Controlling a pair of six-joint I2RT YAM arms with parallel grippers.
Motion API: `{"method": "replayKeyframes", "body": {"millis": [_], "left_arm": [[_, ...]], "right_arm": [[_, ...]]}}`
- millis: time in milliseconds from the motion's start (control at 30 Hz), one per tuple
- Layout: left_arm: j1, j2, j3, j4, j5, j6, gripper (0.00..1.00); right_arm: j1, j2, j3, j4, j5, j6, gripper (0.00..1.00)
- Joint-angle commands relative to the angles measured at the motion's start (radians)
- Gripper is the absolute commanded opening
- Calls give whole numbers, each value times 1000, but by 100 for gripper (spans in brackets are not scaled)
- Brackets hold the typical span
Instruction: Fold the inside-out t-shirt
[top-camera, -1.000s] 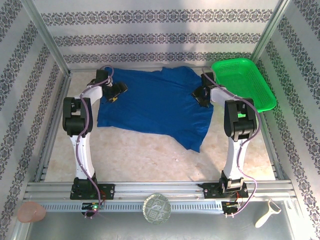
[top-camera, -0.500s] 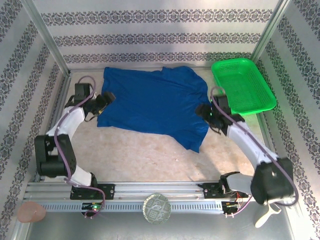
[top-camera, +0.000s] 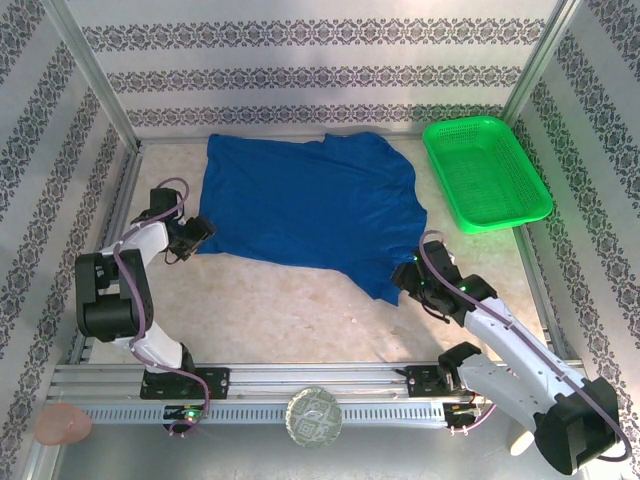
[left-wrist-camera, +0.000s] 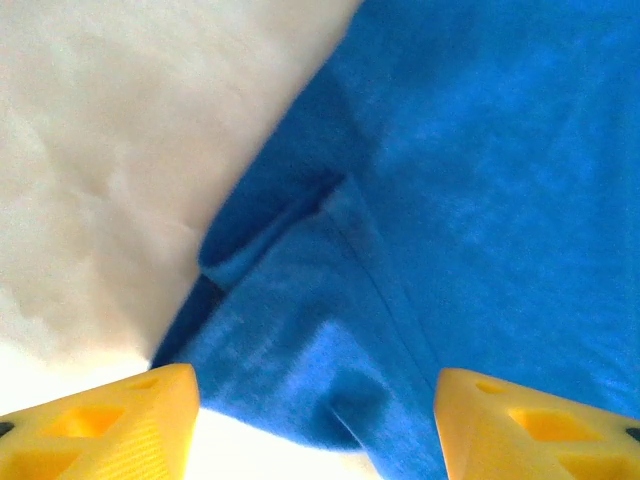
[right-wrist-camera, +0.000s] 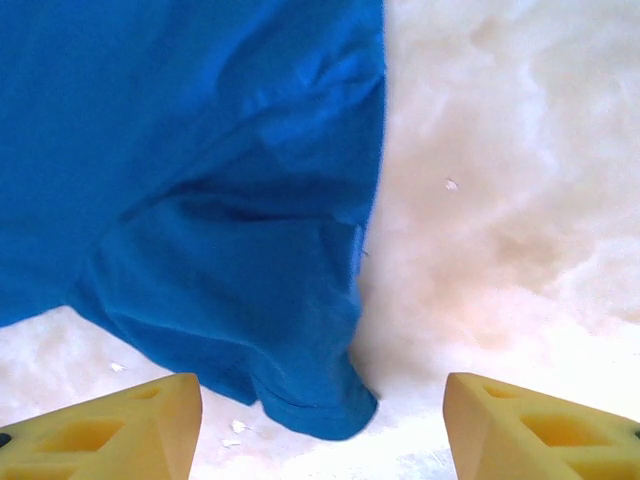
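The inside-out t-shirt (top-camera: 310, 205) is royal blue and lies spread flat across the far half of the table. My left gripper (top-camera: 197, 235) sits low at its near left corner. In the left wrist view that corner (left-wrist-camera: 300, 330) lies between the two yellow fingers (left-wrist-camera: 120, 425), which stand wide apart, open (left-wrist-camera: 315, 400). My right gripper (top-camera: 408, 279) hovers at the shirt's near right corner, the lowest point of the cloth. In the right wrist view this hemmed corner (right-wrist-camera: 310, 400) lies on the table between the spread fingers (right-wrist-camera: 530, 425), open (right-wrist-camera: 320, 410) and gripping nothing.
A green mesh basket (top-camera: 485, 170) stands at the far right, beside the shirt. Bare beige table (top-camera: 290, 310) runs from the shirt to the aluminium rail (top-camera: 320, 378). Beyond the rail lie a pink object (top-camera: 62, 425), a round glass piece (top-camera: 314, 417) and a peeler (top-camera: 535, 425).
Both arms have drawn back from the shirt's far corners toward the near side. The left gripper now sits at the near left corner, the right at the near right corner.
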Motion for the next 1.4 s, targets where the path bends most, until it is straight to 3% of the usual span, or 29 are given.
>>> {"method": "replayKeyframes", "body": {"millis": [0,33,200,267,667,833,1067,1367], "left_arm": [[13,28,23,-30,-42,30,62],[12,36,18,-26,-42,27,58],[14,53,0,-10,-37,32,9],[15,30,-17,-14,-48,39,0],[45,-239,-178,-41,-52,34,0],[49,-247,-171,-41,-45,34,0],[49,-180,-106,-56,-40,42,26],[49,-145,-64,-57,-31,39,29]], "right_arm": [[28,11,-5,-31,58,31,66],[34,16,-5,-31,63,36,66],[76,63,-11,-13,68,50,66],[108,87,-11,-4,77,54,67],[321,263,94,-3,155,-59,61],[394,371,178,3,187,-106,58],[389,518,216,65,165,-162,51],[341,645,193,126,109,-184,38]]}}
